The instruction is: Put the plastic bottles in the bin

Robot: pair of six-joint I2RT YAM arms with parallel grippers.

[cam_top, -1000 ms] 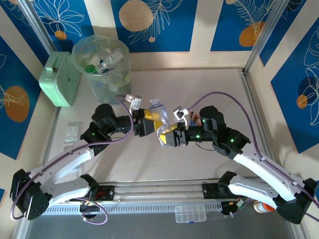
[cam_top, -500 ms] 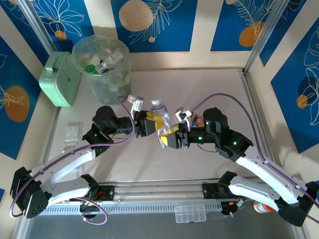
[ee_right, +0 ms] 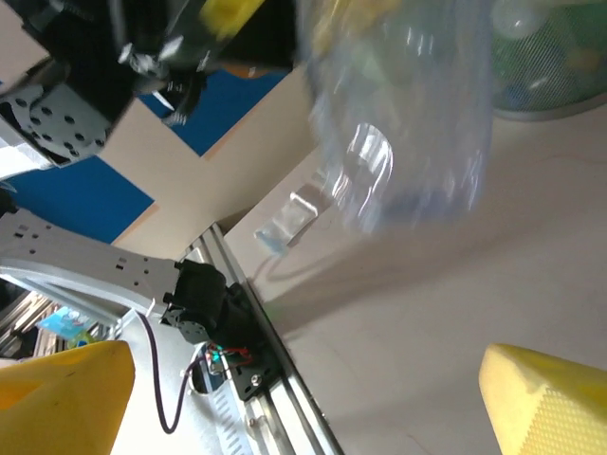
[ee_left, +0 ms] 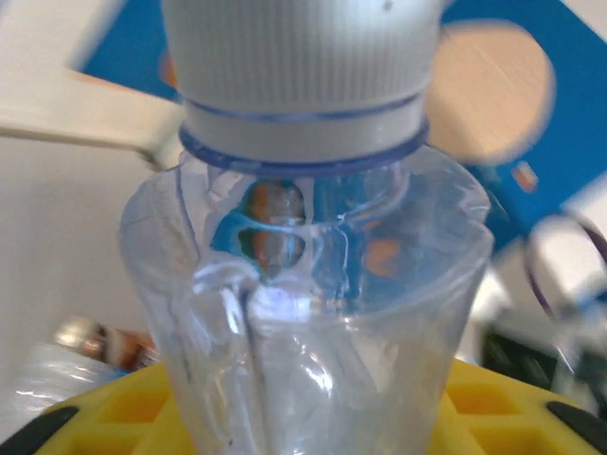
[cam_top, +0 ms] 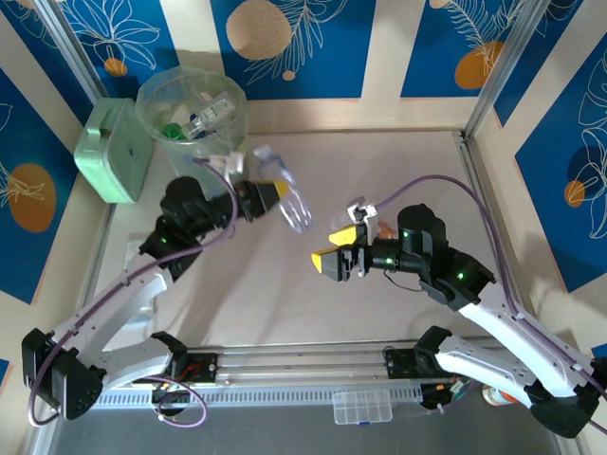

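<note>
From above, I see my left gripper (cam_top: 275, 191) pinching a clear bottle (cam_top: 294, 210) in the air towards the far-left corner of the table (cam_top: 398, 171), near the bin (cam_top: 152, 95), which holds other bottles (cam_top: 197, 123). The left wrist view adds its pale cap (ee_left: 299, 47) and the yellow pads (ee_left: 493, 408) pressed against the body. My right gripper (cam_top: 332, 245) hangs mid-table, spread wide. In its wrist view the bottle is a blur above the parted fingertips (ee_right: 550, 398).

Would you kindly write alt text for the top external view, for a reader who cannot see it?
The left hand holds a clear plastic bottle near the bin, which has other bottles inside. The right hand hangs open and empty over the table.
</note>
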